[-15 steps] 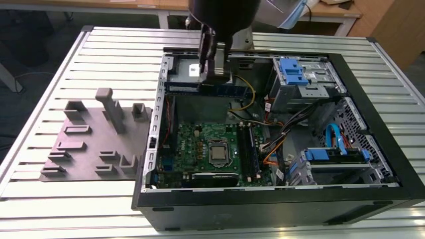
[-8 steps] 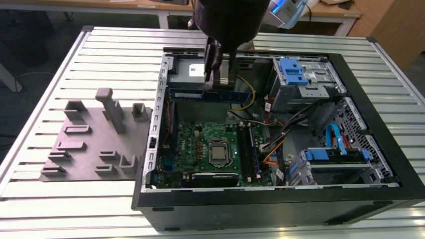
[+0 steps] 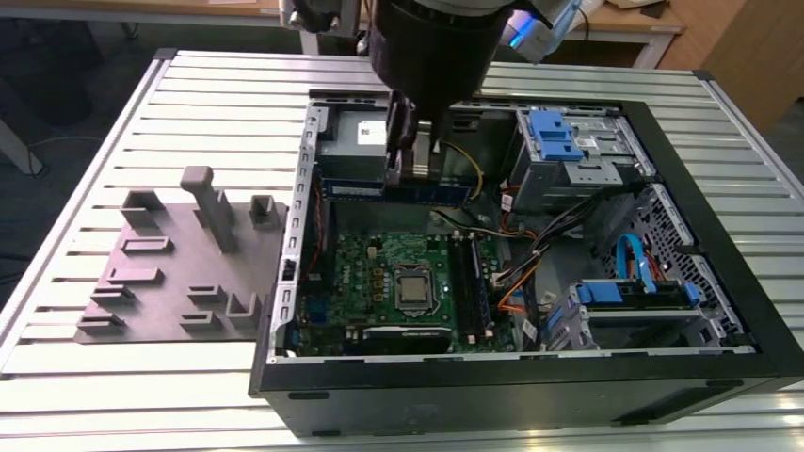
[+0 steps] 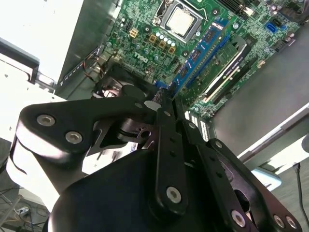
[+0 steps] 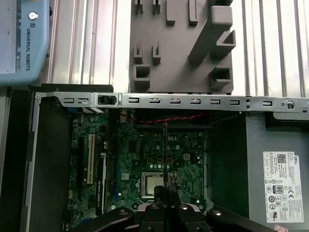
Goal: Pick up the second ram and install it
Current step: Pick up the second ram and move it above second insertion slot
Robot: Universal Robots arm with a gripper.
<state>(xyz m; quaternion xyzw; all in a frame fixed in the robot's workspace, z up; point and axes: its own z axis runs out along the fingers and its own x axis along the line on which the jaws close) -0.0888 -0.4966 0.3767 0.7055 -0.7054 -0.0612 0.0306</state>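
Already the pick-up looks done: above the open computer case [image 3: 503, 400], toward twelve o'clock of the green motherboard [image 3: 377, 273], the gripper [image 3: 411, 177] is clamped on the second ram [image 3: 358, 192], held clear; seating it seems left.

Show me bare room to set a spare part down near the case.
The table slats are bare behind the gray tray and on the exterior view's left of it. Inside the case is crowded: cables, drive bays, and the gripper holding the second ram.
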